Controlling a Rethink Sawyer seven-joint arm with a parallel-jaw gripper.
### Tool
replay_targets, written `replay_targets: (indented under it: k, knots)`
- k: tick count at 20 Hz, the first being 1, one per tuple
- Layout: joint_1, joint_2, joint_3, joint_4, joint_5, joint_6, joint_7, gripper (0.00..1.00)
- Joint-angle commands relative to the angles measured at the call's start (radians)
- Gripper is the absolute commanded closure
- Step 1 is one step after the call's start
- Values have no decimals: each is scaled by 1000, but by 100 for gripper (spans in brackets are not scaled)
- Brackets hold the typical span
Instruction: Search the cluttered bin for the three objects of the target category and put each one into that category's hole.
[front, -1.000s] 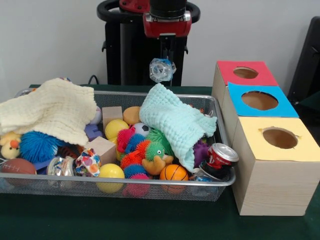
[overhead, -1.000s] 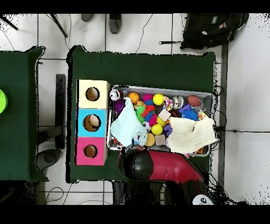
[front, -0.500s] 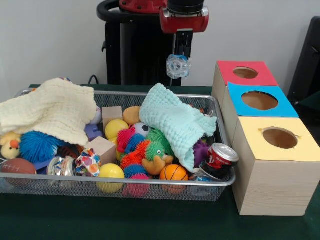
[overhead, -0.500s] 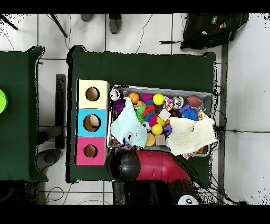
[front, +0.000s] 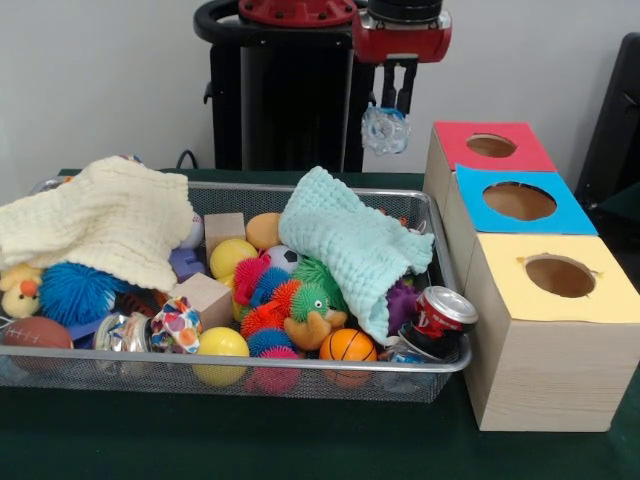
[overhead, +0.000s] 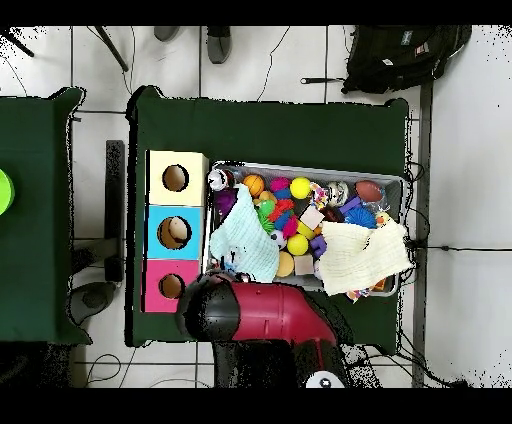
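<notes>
hand (front: 386, 112) is gripping a clear crinkly ball (front: 385, 130), up in the air between the bin (front: 436, 240) and the red-topped box (front: 490, 147)

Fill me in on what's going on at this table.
The robot's gripper holds a clear, crinkly plastic object in the air, above the gap between the wire bin and the red-topped box. It appears to be carrying the object toward that row of boxes with holes. The bin is full of balls, spiky toys and a crushed can, partly covered by a mint cloth and a cream cloth.
</notes>
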Motion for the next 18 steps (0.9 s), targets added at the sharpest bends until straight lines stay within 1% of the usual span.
replay_targets:
  k: [1, 7, 11, 15, 16, 18]
  knots:
    - [76, 41, -84, -107, 86, 31, 347, 100]
    - [167, 52, -145, -139, 100, -10, 410, 100]
    - [233, 40, -189, -140, 103, -52, 462, 100]
    - [326, 13, -267, -139, 96, -102, 533, 100]
    - [366, 10, -303, -159, 87, -101, 557, 100]
    - [407, 8, -343, -165, 87, -122, 583, 100]
